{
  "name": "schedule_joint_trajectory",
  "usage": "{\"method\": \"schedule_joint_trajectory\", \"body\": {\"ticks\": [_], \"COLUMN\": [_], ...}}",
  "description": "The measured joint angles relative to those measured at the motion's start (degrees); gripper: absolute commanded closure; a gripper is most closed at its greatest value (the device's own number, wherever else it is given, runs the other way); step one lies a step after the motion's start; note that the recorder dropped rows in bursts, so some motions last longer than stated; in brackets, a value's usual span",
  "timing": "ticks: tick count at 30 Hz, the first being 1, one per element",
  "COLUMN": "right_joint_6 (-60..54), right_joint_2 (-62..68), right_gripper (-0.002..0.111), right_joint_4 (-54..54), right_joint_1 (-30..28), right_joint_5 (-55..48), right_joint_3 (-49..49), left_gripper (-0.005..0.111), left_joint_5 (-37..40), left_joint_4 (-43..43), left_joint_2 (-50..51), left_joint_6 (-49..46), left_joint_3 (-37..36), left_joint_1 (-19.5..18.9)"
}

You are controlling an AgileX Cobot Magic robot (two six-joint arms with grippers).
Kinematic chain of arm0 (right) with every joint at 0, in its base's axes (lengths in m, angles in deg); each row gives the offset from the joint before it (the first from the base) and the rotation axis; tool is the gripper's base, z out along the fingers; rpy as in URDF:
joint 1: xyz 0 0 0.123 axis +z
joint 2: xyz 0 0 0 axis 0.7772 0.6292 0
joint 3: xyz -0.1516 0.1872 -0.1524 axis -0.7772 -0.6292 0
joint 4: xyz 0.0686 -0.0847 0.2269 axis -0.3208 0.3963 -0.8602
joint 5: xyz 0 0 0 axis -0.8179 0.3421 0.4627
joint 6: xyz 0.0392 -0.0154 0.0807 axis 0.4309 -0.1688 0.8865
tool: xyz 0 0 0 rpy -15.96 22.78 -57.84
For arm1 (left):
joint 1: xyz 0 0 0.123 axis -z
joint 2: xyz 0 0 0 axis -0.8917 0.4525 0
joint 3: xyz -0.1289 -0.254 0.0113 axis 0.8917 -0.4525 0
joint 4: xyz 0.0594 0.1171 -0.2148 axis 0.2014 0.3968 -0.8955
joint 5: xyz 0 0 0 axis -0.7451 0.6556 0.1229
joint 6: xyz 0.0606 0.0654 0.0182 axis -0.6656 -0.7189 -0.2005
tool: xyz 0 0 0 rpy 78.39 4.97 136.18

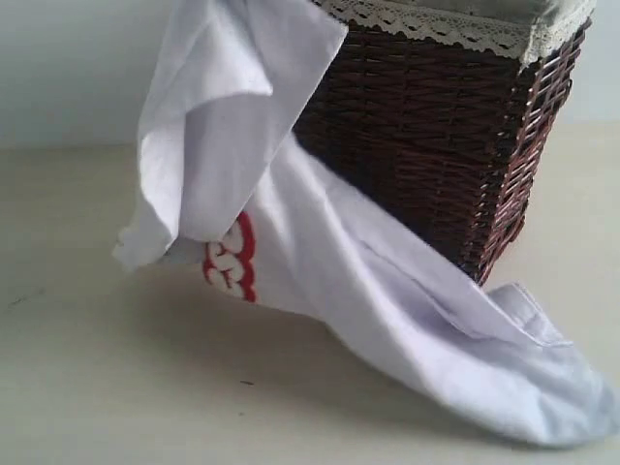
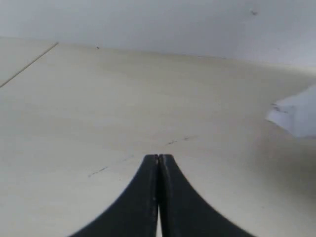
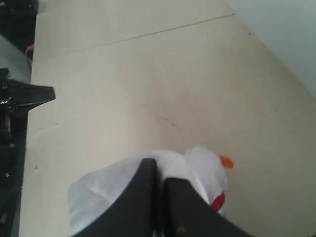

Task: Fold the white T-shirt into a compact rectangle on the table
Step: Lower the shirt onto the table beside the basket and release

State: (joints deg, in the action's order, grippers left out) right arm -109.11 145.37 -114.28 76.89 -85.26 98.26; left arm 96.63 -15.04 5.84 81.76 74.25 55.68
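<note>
1. T-shirt (image 1: 387, 291): soft white cloth, matt.
2. Basket (image 1: 446, 136): dark brown woven wicker, rough, faint sheen.
3. Lace trim (image 1: 436, 24): pale openwork cloth.
4. Table (image 1: 116, 387): smooth, matt, pale cream.
5. Left gripper (image 2: 159, 163): black, smooth, dull.

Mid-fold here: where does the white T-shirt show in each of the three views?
Exterior view: the white T-shirt hangs from top centre to lower right, before the wicker basket.
Left wrist view: one corner at the picture's right edge.
Right wrist view: shirt bunched behind the right gripper, low in the picture.
Shared landmark: the cream table.
</note>
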Motion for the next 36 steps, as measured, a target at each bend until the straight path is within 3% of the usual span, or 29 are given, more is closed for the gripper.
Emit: {"method": "schedule_joint_trajectory", "body": {"ticks": [13,21,27,36], "right_joint_6": [-3.92,2.37,0.40,-1.16], "right_joint_2": [-0.69,-7.39,-10.98,1.41], "right_gripper": [0.108,0.108,0.108,0.107], "right_joint_4": [0.00,0.11,-0.15,-0.27], "right_joint_1": [10.93,11.33,11.33,11.36], "right_joint_5": [0.11,-0.01,-0.13,0.19], "right_joint_3": [-4.97,-5.11,-5.11,-5.11], "left_gripper": [0.107,0.107,0.107,0.107], "left_joint_5": [0.00,0.00,0.00,0.00], "left_joint_4": [0.00,0.00,0.00,0.00], "left_joint_2": [0.00,0.00,0.00,0.00], "left_joint_6": [0.00,0.00,0.00,0.00], "left_joint_3": [0.00,0.00,0.00,0.00], "left_joint_1": [0.00,0.00,0.00,0.00]}}
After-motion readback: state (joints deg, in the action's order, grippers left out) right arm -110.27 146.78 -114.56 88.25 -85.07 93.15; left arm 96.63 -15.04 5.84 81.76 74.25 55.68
